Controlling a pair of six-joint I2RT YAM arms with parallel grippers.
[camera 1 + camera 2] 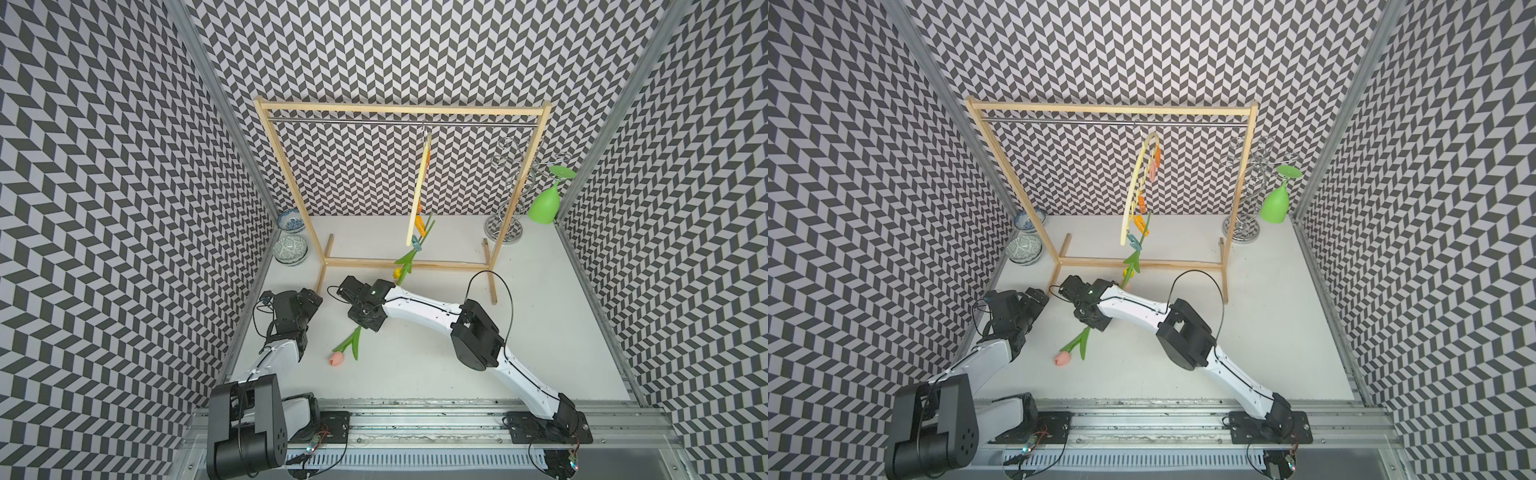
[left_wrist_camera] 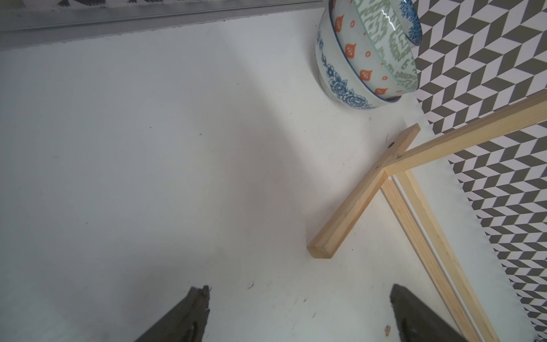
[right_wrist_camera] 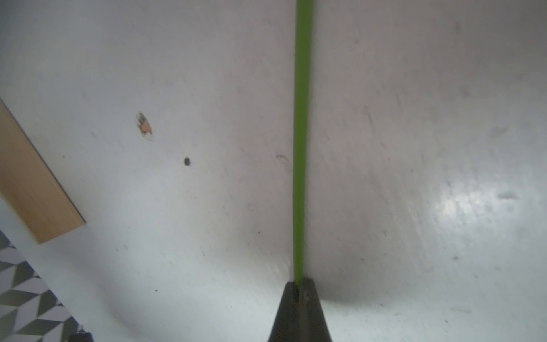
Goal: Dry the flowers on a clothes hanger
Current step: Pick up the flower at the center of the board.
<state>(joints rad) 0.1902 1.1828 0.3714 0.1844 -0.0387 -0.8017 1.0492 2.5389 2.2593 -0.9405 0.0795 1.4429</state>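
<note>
Scuffed white desk (image 1: 415,374), chevron-patterned walls (image 1: 104,166). At frame centre the right claw (image 3: 299,284) is clamped on the stem of the pink tulip (image 1: 337,358) (head on the desk); the left claw (image 2: 297,291) gapes wide, empty. Above centre, a yellow tulip (image 1: 397,273) hangs from the clothes hanger (image 1: 1133,195) on the wooden rack (image 1: 399,111).

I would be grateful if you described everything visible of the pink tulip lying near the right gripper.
The pink tulip looks artificial: a closed salmon-pink head, two long green leaves and a thin green stem. It lies slanted on the white table, its head at the end away from the right gripper, whose jaws are shut on the stem. Nothing else touches it. Whether any part is lifted off the table cannot be told.
</note>
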